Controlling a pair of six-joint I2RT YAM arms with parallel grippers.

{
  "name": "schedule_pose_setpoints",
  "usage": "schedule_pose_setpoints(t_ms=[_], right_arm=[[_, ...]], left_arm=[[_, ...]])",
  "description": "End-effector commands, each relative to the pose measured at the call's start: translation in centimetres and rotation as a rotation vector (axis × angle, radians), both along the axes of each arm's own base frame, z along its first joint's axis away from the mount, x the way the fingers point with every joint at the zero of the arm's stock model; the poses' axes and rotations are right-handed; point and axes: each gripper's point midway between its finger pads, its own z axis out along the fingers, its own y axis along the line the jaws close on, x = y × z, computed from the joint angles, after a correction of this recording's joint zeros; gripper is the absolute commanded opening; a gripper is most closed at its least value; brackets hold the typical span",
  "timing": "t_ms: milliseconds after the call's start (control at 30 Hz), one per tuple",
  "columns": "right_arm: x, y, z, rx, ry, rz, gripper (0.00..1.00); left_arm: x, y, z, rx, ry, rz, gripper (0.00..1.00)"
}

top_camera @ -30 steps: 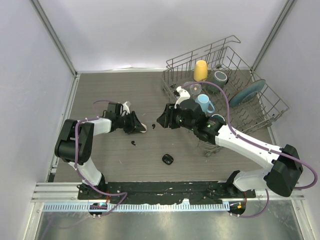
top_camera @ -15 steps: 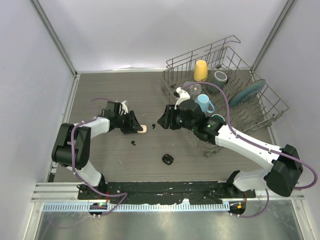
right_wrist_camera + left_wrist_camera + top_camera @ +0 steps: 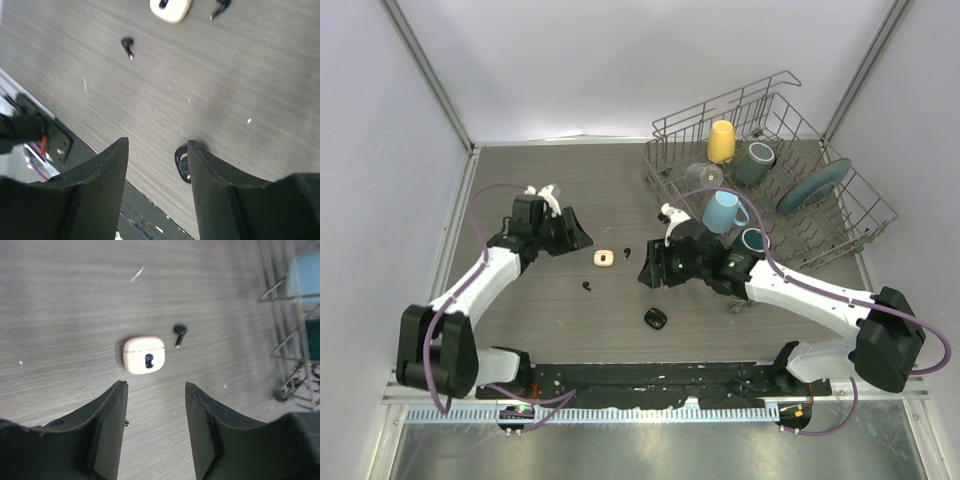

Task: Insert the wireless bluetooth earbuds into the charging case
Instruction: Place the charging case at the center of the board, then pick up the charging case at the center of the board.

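A cream charging case [image 3: 604, 258] lies shut on the table, with a dark mark on its top. One black earbud [image 3: 626, 251] lies just right of it and another [image 3: 586, 287] lies nearer me. A black case [image 3: 655, 319] lies further forward. My left gripper [image 3: 578, 236] is open and empty, left of the cream case [image 3: 144, 355] and the earbud [image 3: 179, 332]. My right gripper [image 3: 646, 274] is open and empty above the black case [image 3: 183, 165], which sits by its right finger. Its view also shows the cream case [image 3: 171, 7] and both earbuds [image 3: 128, 46] [image 3: 220, 7]. No cream earbuds show.
A wire dish rack [image 3: 840, 215] stands at the back right with a yellow cup [image 3: 721, 140], a blue mug [image 3: 723, 211], dark mugs and a teal plate [image 3: 814, 186]. A metal rail [image 3: 620, 378] runs along the table's near edge.
My left gripper let go of the cream case, left it on the table and drew back to the left. My right gripper moved nearer, toward the black case.
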Motion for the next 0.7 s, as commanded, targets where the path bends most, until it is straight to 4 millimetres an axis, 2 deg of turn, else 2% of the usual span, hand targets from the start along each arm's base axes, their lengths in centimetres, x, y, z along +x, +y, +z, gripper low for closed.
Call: schedule_pose_setpoints(t_ms=[0,33,67,100,133,200,233,267,333,367,400,467,500,533,667], right_arm=[[-3.5,-0.5,-2.0,-0.078,0.019,0.099,0.57],[-4.4,-0.3,-2.3,-0.093,0.016,0.127,0.57],[-5.2,-0.4,-2.9,-0.109,0.013,0.141,0.58],[-5.6,-0.4,-3.2,-0.124,0.001,0.149,0.59],[-5.8,-0.6,-3.5,-0.159,-0.04,0.139,0.6],[-6.0,-1.0,-4.3,-0.194,-0.064,0.13,0.62],[-5.9,-1.3,-4.7,-0.209,-0.074,0.124,0.63],[-6.0,-1.6,-5.4,-0.225,-0.071,0.124,0.63],[-5.7,-1.7,-5.9,-0.23,-0.082,0.115,0.64],[-5.9,-1.9,-6.4,-0.237,-0.079,0.115,0.64],[-5.8,-1.7,-6.4,-0.227,-0.089,0.111,0.64],[-5.7,-2.0,-7.0,-0.237,-0.1,0.11,0.65],[-5.6,-1.8,-7.1,-0.234,-0.108,0.113,0.65],[-5.6,-1.7,-7.3,-0.236,-0.114,0.12,0.65],[-5.1,-1.7,-8.2,-0.294,-0.157,0.165,0.66]], left_arm=[[1.9,0.6,7.1,-0.046,-0.248,0.081,0.53],[1.9,0.8,7.8,-0.059,-0.282,0.098,0.53],[2.2,0.9,10.8,-0.103,-0.389,0.13,0.55],[2.1,1.0,11.6,-0.121,-0.423,0.143,0.62],[2.0,1.1,14.3,-0.156,-0.519,0.156,0.72],[1.8,1.4,16.0,-0.178,-0.573,0.179,0.8],[1.6,1.6,16.7,-0.183,-0.595,0.186,0.88],[1.2,1.9,17.3,-0.181,-0.61,0.202,0.92],[0.5,2.0,16.9,-0.201,-0.573,0.221,1.0],[-0.2,1.9,17.2,-0.232,-0.57,0.229,1.0],[-0.7,1.7,15.7,-0.273,-0.515,0.246,1.0],[-1.4,1.3,15.4,-0.339,-0.524,0.247,1.0],[-2.3,1.2,14.2,-0.354,-0.517,0.237,1.0],[-2.7,1.3,14.3,-0.367,-0.534,0.239,1.0],[-4.5,1.9,12.3,-0.338,-0.466,0.259,1.0]])
